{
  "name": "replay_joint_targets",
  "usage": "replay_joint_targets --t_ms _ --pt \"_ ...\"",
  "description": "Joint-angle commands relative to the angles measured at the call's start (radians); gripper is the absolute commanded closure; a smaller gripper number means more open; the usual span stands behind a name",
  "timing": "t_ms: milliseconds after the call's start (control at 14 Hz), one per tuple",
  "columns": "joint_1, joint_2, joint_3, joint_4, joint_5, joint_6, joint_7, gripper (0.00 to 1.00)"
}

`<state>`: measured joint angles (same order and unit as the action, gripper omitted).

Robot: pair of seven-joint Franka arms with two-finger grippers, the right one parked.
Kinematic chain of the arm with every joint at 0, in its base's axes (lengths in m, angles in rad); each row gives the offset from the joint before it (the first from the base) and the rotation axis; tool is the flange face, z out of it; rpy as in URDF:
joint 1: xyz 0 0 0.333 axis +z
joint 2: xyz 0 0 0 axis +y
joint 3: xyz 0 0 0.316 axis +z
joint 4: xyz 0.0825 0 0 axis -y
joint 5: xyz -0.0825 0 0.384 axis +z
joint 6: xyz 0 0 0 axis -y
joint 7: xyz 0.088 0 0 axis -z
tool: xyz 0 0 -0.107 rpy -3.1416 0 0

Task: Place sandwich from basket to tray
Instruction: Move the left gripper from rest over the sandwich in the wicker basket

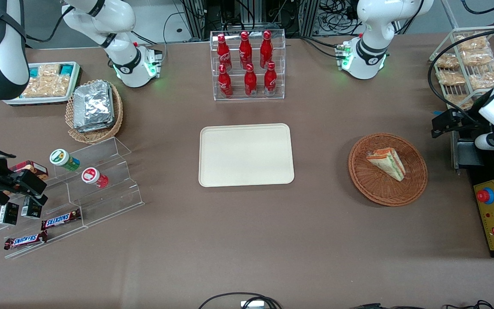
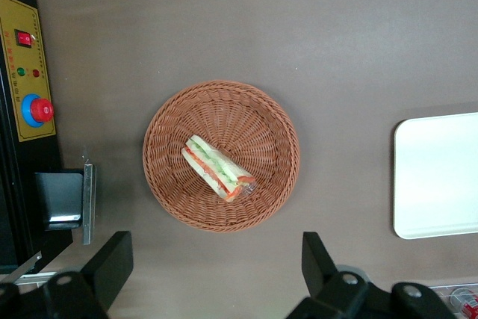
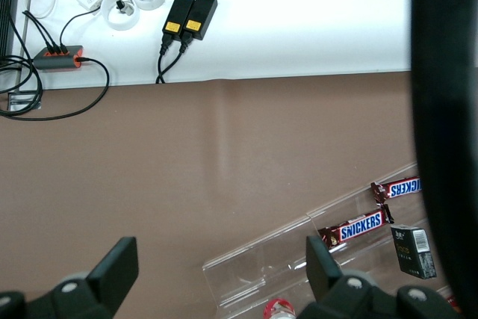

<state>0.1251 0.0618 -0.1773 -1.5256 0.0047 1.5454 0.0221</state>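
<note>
In woven basket, wedge sandwich.

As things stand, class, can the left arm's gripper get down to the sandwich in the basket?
Probably yes: the gripper hangs open above the basket, nothing covers the sandwich, and it lies alone there.

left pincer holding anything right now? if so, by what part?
Nothing held. The pincer is open and empty, hanging above the basket; the sandwich lies in it, ungripped.
</note>
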Motion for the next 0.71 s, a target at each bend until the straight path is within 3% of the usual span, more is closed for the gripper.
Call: replay_joint_targets --t_ms 0,357,643 --pt "0.019 -0.016 -0.013 -0.016 0.008 -0.008 0.013 0.00" --pt "0.045 0.015 -0.007 -0.072 0.053 0.024 0.002 0.00" --pt "0.073 -0.071 -0.007 -0.379 0.086 0.302 -0.017 0.00"
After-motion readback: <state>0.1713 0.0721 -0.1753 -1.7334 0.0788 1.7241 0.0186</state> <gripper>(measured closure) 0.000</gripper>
